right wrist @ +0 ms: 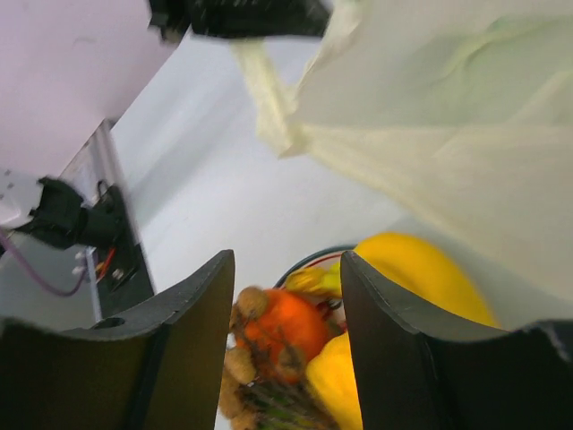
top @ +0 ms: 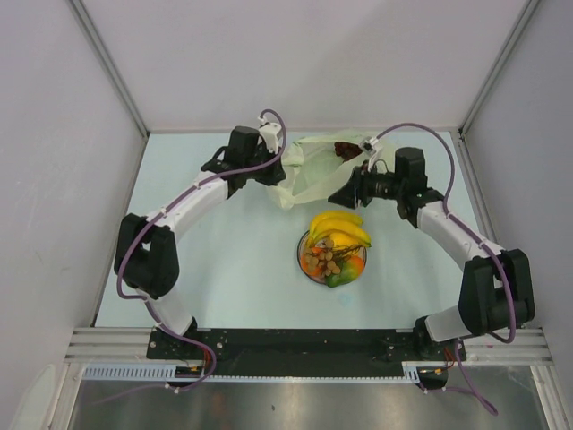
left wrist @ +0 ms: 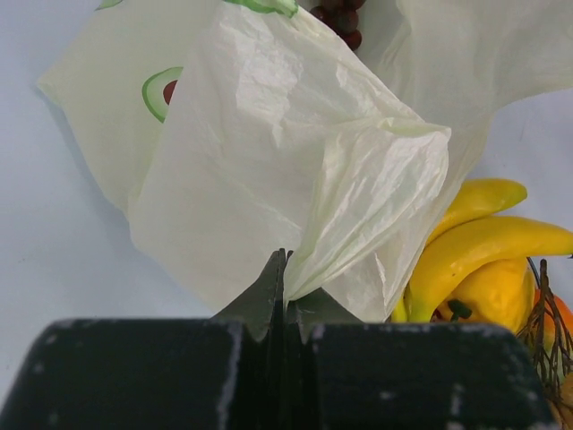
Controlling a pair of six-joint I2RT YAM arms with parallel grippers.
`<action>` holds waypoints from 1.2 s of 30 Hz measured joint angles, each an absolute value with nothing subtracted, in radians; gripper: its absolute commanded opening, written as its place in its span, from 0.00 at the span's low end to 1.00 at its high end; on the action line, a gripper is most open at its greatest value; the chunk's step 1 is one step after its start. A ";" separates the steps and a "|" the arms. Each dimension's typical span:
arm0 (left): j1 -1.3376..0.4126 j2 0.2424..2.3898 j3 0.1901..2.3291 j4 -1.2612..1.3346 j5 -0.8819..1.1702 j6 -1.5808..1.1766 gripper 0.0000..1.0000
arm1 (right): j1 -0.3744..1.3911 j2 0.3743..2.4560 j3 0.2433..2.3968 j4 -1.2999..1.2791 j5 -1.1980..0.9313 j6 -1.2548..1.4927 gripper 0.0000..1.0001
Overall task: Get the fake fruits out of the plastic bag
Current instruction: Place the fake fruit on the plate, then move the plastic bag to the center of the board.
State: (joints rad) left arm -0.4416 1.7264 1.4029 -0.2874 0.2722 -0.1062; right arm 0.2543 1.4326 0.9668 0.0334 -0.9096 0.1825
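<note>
Left gripper (left wrist: 285, 273) jaws are pinched tight on a fold of the plastic bag (left wrist: 269, 161), held up near the worktop's (top: 224, 260) far edge. Both arms bow inward. I see the right gripper (right wrist: 286, 264) parted and empty, just beside the fake fruits (top: 333, 244) heaped on the plate (top: 301, 255). Dark grapes (left wrist: 338, 16) in the bag are cut off at the left wrist view's top edge.

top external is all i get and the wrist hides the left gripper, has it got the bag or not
observer: Yes. The left wrist view shows the left gripper shut on a fold of the plastic bag.
operator: and the right one, carrying anything
observer: No. The right gripper has its jaws apart with nothing between them; the orange shows beyond the gap.
operator: whats the dark blob in the bag
observer: Dark red grapes, showing between the bag's folds at the top edge of the left wrist view.
</note>
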 measured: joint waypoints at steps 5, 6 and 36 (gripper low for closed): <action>-0.440 1.726 1.406 -0.288 0.293 -0.124 0.00 | 0.209 1.475 1.109 0.042 -0.788 0.098 0.52; -0.440 1.726 1.406 -0.288 0.296 -0.129 0.00 | 0.204 1.483 1.134 0.044 -0.757 0.071 0.51; -0.440 1.868 1.827 -0.195 0.413 -0.043 0.01 | 0.127 2.098 1.482 0.243 0.101 -0.537 0.33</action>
